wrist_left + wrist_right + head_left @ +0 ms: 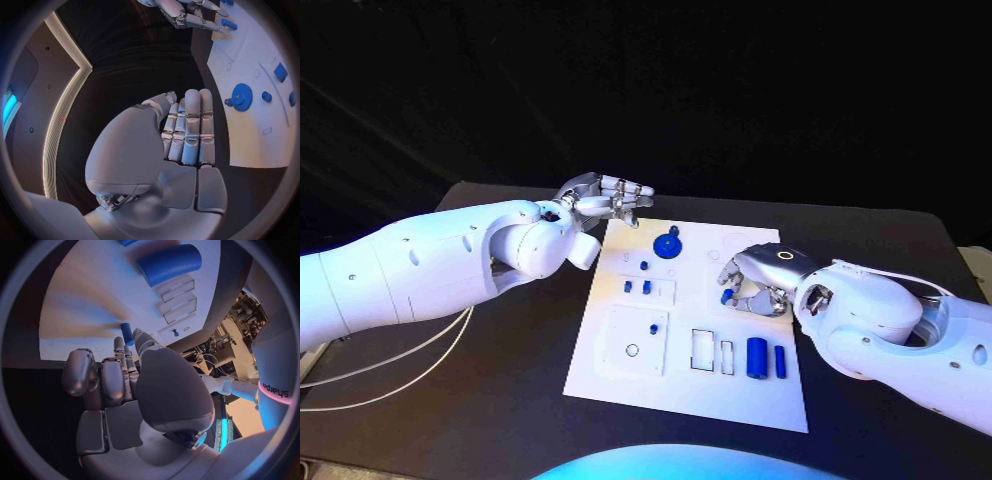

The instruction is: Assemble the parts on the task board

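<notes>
Task board (625, 375), right robot hand (754, 280) pinching small blue part (728, 296), left robot hand (606, 196) empty, fingers straight.

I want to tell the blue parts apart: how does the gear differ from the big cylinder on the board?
The blue gear is flat, round and toothed, with a hub on top; the large blue cylinder is smooth and long. The gear is at the task board's far end, the cylinder lies on its side at the near end. Both are blue, and neither hand touches them.

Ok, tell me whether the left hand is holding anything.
Empty. The left hand has its fingers straight and pressed together with nothing between them, hovering off the edge of the white board.
</notes>
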Robot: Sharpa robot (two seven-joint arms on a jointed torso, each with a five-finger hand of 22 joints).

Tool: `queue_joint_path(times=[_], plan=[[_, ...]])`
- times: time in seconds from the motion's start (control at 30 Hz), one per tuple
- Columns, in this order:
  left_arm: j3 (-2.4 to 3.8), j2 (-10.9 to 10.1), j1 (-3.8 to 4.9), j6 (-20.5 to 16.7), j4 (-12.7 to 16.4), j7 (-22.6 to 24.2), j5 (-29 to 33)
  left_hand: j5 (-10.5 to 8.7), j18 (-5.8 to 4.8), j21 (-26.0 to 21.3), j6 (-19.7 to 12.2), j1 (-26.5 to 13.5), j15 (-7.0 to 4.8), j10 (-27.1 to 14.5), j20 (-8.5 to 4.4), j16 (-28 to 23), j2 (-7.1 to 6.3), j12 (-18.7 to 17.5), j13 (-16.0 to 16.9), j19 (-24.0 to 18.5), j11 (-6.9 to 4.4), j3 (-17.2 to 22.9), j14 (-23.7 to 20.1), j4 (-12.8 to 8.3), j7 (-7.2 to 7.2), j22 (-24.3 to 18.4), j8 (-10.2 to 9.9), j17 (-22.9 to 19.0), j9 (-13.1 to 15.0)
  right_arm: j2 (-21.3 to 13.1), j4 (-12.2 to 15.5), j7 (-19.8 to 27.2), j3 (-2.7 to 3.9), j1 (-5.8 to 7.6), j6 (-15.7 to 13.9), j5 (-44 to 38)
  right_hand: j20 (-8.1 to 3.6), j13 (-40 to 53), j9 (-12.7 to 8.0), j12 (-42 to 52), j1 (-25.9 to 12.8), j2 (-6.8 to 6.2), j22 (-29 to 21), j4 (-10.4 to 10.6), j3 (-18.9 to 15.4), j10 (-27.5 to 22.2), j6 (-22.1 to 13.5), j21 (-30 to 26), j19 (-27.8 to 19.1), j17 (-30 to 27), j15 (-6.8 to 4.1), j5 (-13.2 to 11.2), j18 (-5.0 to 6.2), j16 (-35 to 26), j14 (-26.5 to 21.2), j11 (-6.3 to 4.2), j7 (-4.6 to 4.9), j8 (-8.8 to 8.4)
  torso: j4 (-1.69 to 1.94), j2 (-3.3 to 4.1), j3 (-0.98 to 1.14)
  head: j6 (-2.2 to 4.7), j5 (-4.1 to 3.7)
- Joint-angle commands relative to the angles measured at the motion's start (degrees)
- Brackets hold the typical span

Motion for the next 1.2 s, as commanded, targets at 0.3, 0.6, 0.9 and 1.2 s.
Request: queue_joint_path(times=[0.3,0.6,0.9,1.2], plan=[[0.03,0.0,0.06,1.1,0.1,0.0,0.1,-0.35,0.78,-0.3,-0.4,-0.2,0.03,-0.3,0.11,-0.3,0.65,0.4,0.1,-0.2,0.08,-0.4,-0.3,-0.1,0.1,-0.1,-0.2,-0.1,0.0,1.0,-1.0,0.8,-0.01,-0.38,-0.7,0.1,-0.27,-0.1,0.4,-0.3,0.4,0.85,4.9,0.5,2.4,2.4,2.4,1.2,0.9,0.5,-0.72,-0.5,-0.17,0.7,1.5,-0.39,0.02,1.01,-0.06,-0.05,0.01,-0.32,0.18],[0.03,0.0,0.07,1.1,0.1,-0.2,0.1,-0.34,0.78,-0.3,-0.4,-0.2,0.04,-0.3,0.13,-0.4,0.78,0.4,0.1,-0.2,0.08,-0.4,-0.3,0.0,0.09,-0.1,-0.1,-0.1,0.0,1.2,-1.6,0.6,-0.02,-0.5,0.4,0.1,-0.3,-0.1,0.9,-0.9,0.9,0.66,5.3,0.5,4.0,3.3,4.8,1.7,1.2,0.6,-0.67,-0.6,-0.3,1.0,1.6,-0.29,0.16,1.81,-0.07,-0.09,-0.02,-0.56,0.18],[0.03,0.0,0.07,1.2,0.1,-0.3,0.1,-0.34,0.78,-0.3,-0.4,-0.2,0.04,-0.3,0.13,-0.4,0.78,0.4,0.1,-0.2,0.08,-0.4,-0.3,0.0,0.09,-0.1,-0.1,-0.1,0.0,1.4,-2.0,0.3,-0.04,-0.83,1.3,0.0,-0.33,-0.1,1.1,-1.2,1.2,0.68,5.9,0.2,5.2,4.2,6.2,2.7,1.6,1.0,-0.71,-0.7,-0.49,1.4,1.7,-0.35,0.2,2.17,-0.07,-0.06,-0.01,-0.69,0.2],[0.03,0.0,0.07,1.2,0.1,-0.4,0.1,-0.34,0.78,-0.3,-0.4,-0.2,0.04,-0.3,0.13,-0.4,0.78,0.4,0.1,-0.2,0.08,-0.4,-0.3,0.0,0.09,-0.1,-0.1,-0.1,0.0,1.5,-2.1,0.2,-0.05,-1.02,1.0,-0.1,-0.37,-0.1,1.2,-1.4,1.4,0.72,6.1,-0.1,5.9,4.7,6.8,3.0,1.8,1.1,-0.76,-0.8,-0.54,1.5,1.7,-0.43,0.19,2.28,-0.09,-0.07,-0.02,-0.79,0.17]])
